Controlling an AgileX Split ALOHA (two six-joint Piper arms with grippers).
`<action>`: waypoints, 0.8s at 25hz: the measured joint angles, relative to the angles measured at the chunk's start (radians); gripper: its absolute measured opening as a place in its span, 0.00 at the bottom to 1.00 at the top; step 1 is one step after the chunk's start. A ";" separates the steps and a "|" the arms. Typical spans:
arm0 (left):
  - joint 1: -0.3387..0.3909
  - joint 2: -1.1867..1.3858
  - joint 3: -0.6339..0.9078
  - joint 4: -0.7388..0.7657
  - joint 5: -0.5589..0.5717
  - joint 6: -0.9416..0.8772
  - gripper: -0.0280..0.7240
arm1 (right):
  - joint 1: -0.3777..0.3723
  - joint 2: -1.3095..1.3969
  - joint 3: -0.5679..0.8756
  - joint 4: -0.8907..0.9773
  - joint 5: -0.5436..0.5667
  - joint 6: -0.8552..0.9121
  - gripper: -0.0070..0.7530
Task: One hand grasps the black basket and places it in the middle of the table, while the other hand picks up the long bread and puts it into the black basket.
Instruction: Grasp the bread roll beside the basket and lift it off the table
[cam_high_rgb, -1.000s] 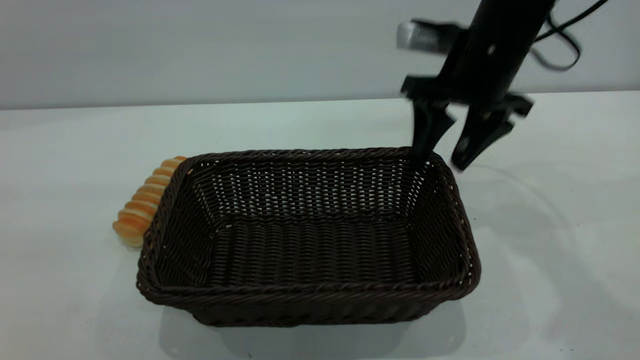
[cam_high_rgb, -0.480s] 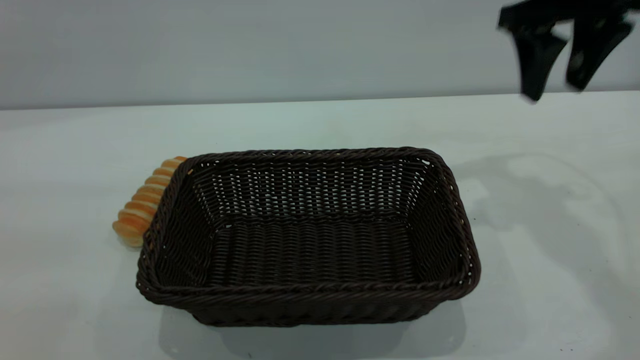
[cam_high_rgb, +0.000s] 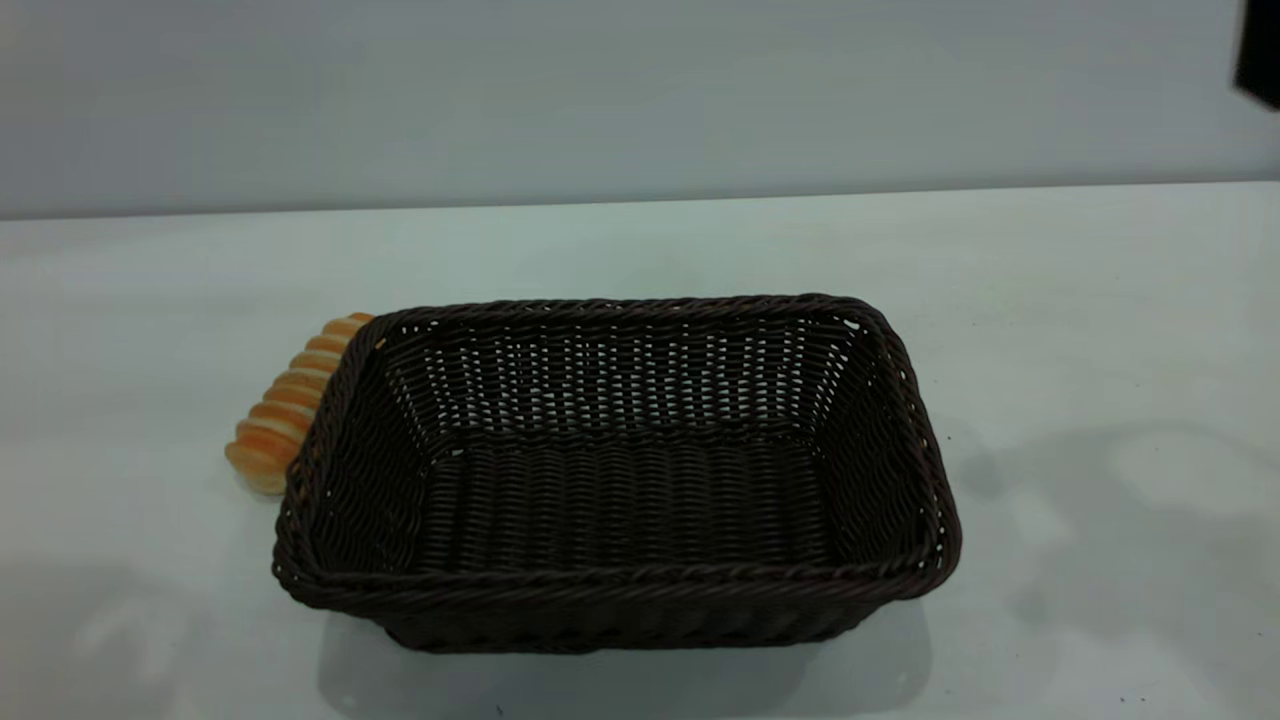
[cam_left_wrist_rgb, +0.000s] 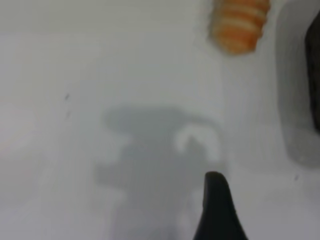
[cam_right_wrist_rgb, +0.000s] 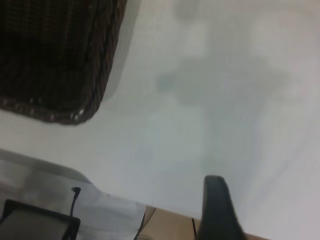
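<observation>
Dark woven wicker black basket (cam_high_rgb: 620, 590) with braided rim, ridged glazed-looking long bread (cam_high_rgb: 285, 405), smooth matt table (cam_high_rgb: 1100, 300)

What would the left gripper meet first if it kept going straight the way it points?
Probably the bare table. In the left wrist view only one fingertip shows, with the gripper's shadow under it. The long bread lies further ahead and somewhat off that line; depth is unclear.

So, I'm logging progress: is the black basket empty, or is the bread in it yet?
Empty. The black basket shows only bare weave inside, and the long bread lies on the table against the basket's left end.
</observation>
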 joint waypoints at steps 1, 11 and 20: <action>0.000 0.054 -0.044 -0.009 -0.013 0.003 0.75 | 0.001 -0.034 0.017 0.001 0.001 0.000 0.69; 0.000 0.650 -0.436 -0.091 -0.095 0.022 0.66 | 0.001 -0.231 0.080 0.013 0.008 0.000 0.69; 0.000 0.989 -0.696 -0.287 -0.123 0.218 0.64 | 0.001 -0.254 0.103 0.029 0.013 0.000 0.69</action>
